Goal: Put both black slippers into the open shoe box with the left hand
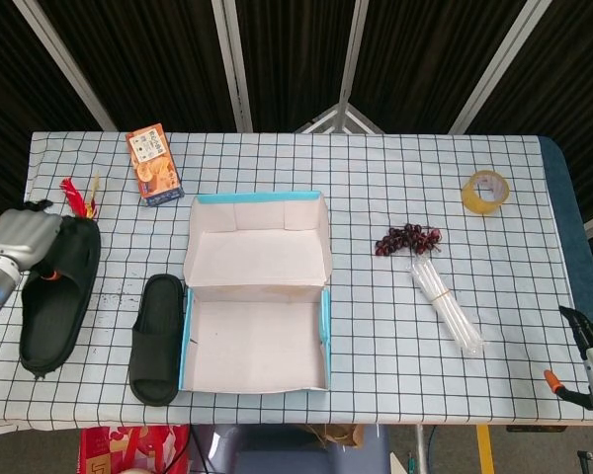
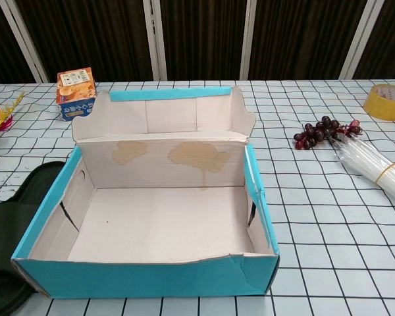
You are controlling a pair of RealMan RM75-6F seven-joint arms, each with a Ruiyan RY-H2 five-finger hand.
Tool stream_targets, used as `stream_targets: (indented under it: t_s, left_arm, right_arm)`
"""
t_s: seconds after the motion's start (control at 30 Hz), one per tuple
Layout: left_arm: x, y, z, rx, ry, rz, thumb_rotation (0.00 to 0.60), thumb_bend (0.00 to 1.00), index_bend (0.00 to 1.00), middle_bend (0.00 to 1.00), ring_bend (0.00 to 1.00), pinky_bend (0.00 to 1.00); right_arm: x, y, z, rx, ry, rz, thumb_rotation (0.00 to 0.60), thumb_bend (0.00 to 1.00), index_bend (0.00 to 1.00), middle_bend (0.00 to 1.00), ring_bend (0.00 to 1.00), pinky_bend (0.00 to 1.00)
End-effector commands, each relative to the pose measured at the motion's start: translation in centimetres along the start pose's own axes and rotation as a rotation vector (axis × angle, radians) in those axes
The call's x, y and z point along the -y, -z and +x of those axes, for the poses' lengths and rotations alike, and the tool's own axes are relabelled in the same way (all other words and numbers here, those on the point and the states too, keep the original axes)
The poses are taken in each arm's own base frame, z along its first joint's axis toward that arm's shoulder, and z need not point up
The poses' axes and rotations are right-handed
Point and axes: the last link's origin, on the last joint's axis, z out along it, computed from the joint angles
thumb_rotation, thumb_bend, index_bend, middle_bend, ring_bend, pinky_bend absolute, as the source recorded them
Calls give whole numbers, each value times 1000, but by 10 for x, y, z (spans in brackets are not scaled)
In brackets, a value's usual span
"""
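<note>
My left hand (image 1: 15, 237) is at the table's far left edge and grips the top end of one black slipper (image 1: 57, 296), which hangs from it lengthwise, well left of the box. The other black slipper (image 1: 158, 338) lies flat on the table right against the left wall of the open shoe box (image 1: 325, 326); the chest view shows this slipper (image 2: 13, 224) at its lower left. The turquoise box (image 2: 145, 280) holds nothing, its lid folded back. My right hand (image 1: 591, 360) stays at the lower right edge, fingers apart, holding nothing.
An orange carton (image 1: 154, 165) and a red feather shuttlecock (image 1: 82, 212) sit at the back left. To the right of the box are a bunch of dark grapes (image 1: 407, 240), a bundle of clear tubes (image 1: 445, 306) and a tape roll (image 1: 485, 191).
</note>
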Motion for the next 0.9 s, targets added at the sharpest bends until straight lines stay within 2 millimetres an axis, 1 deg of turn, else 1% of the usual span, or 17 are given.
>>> stream_targets:
  t_s: [0.03, 0.13, 0.17, 0.23, 0.27, 0.33, 0.43, 0.57, 0.67, 0.8, 0.9]
  left_arm:
    - [-5, 35, 30, -255, -142, -47, 600, 369, 474, 500, 73, 98]
    - [-22, 49, 39, -451, -268, -117, 600, 365, 490, 507, 74, 99]
    - [-32, 53, 43, -531, -324, -156, 600, 364, 495, 514, 78, 101]
    - [-50, 59, 46, -658, -396, -229, 600, 364, 504, 522, 86, 105]
    - [-60, 62, 47, -719, -430, -270, 600, 364, 505, 522, 89, 107]
    - [-86, 67, 46, -865, -516, -381, 600, 364, 504, 522, 89, 107]
    - [-118, 69, 42, -980, -604, -498, 600, 364, 503, 522, 89, 107]
    - [-158, 67, 36, -1076, -699, -636, 600, 364, 504, 527, 89, 107]
    - [-181, 66, 28, -1115, -735, -733, 600, 364, 511, 535, 89, 107]
    - [-199, 62, 17, -1129, -757, -818, 600, 364, 514, 539, 89, 107]
    - [-208, 57, 7, -1087, -708, -856, 600, 364, 514, 538, 90, 113]
  right_arm:
    - [0, 0, 1, 1, -9, 4, 600, 306, 31, 113, 184, 127]
    - [0, 0, 3, -5, -17, 9, 600, 307, 31, 113, 184, 127]
    - [-6, 10, -8, 20, -57, -26, 600, 306, 31, 113, 184, 127]
    - [2, 9, -3, -11, -60, 4, 600, 307, 31, 113, 183, 127]
    - [2, 9, -2, -11, -57, 2, 600, 307, 31, 113, 183, 127]
    - [1, 10, 0, -10, -53, -2, 600, 306, 31, 113, 184, 127]
    - [-1, 10, 2, -14, -51, 0, 600, 306, 31, 113, 184, 127]
    - [-4, 10, 3, -18, -51, 0, 600, 307, 31, 113, 184, 127]
    - [-7, 9, 4, -20, -56, -7, 600, 306, 31, 113, 183, 127]
    - [-9, 9, 6, -23, -58, -14, 600, 306, 31, 113, 184, 127]
    - [-10, 9, 6, -23, -58, -14, 600, 307, 31, 113, 183, 127]
